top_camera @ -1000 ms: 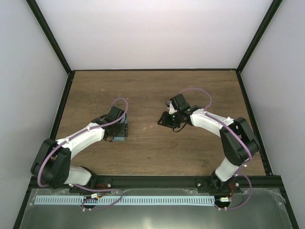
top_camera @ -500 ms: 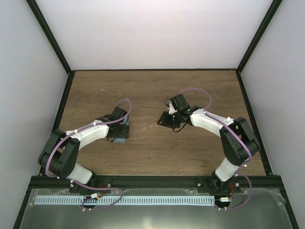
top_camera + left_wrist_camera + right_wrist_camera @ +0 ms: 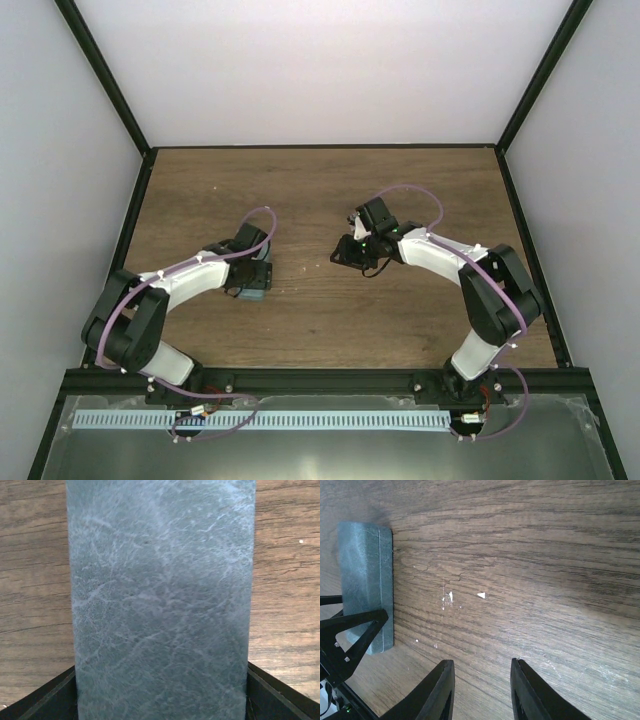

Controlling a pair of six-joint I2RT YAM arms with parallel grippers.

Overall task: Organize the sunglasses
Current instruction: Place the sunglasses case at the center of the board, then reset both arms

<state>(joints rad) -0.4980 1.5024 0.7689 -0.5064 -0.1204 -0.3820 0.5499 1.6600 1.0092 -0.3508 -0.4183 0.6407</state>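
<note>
Left gripper (image 3: 252, 276) straddles the grey-blue case (image 3: 160, 600); whether it clamps, I cannot tell. Right gripper (image 3: 481, 666) hovers right of the case, parted, empty.

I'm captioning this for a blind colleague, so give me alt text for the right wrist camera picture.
A grey-blue case lies flat on a wooden table at upper left, with the left arm's black fingers at its lower end. The right arm's fingers stand apart and empty at the bottom edge.
</note>
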